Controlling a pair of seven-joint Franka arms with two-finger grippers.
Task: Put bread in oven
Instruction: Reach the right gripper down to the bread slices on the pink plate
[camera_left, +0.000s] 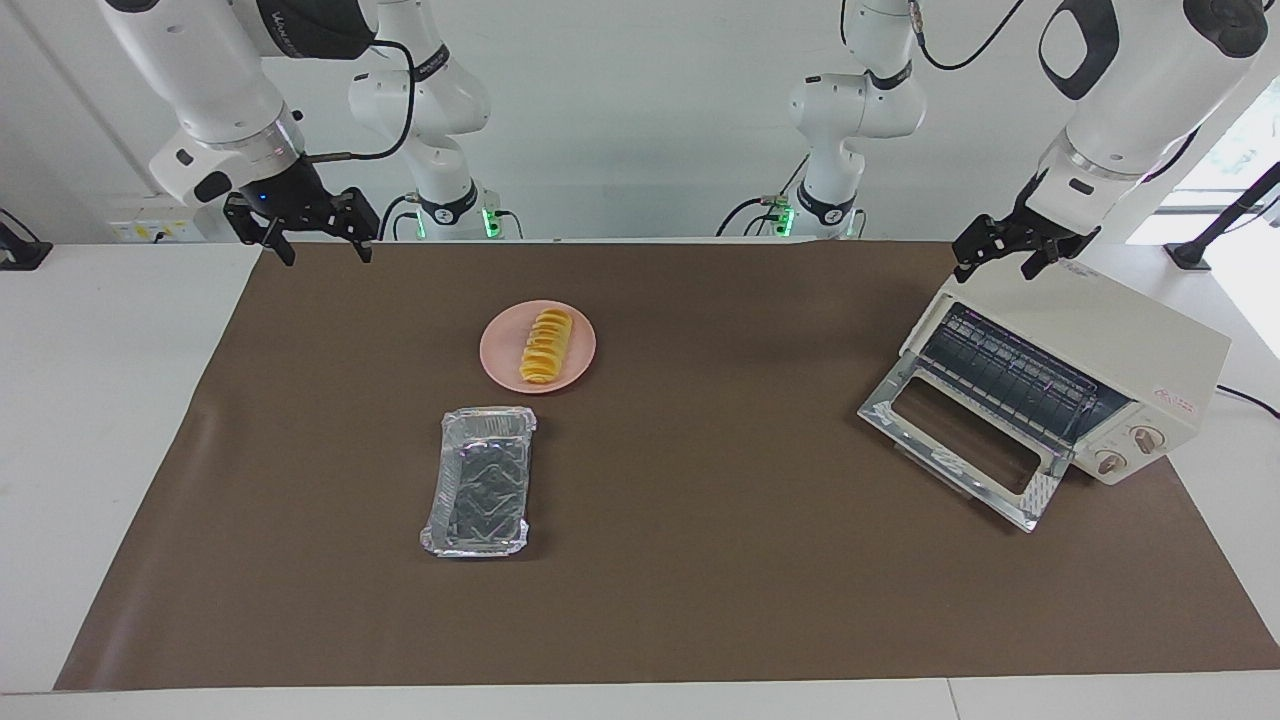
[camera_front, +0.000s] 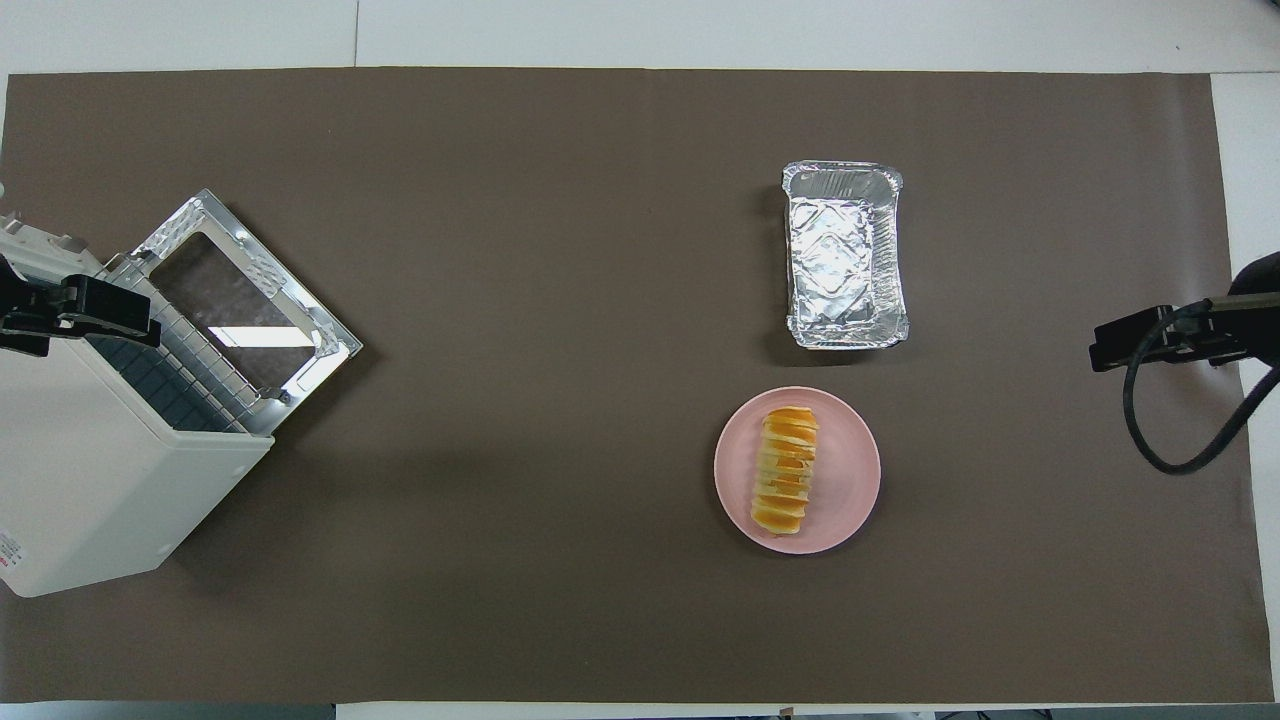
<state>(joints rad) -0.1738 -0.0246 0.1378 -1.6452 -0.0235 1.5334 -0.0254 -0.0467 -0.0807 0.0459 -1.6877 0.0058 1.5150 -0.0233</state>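
Observation:
The bread (camera_left: 547, 345) is a ridged golden loaf lying on a round pink plate (camera_left: 503, 352) near the middle of the mat; it also shows in the overhead view (camera_front: 785, 470). The cream-white oven (camera_left: 1110, 335) stands at the left arm's end of the table with its glass door (camera_left: 955, 440) dropped open and its wire rack (camera_left: 1010, 375) showing. My left gripper (camera_left: 995, 270) is open and empty, raised over the oven's top corner. My right gripper (camera_left: 320, 245) is open and empty, raised over the mat's edge at the right arm's end.
A crinkled silver foil tray (camera_left: 478, 482) lies empty on the brown mat (camera_left: 700, 560), just farther from the robots than the plate. In the overhead view the oven (camera_front: 100, 480), tray (camera_front: 845, 255) and plate (camera_front: 855, 470) show too.

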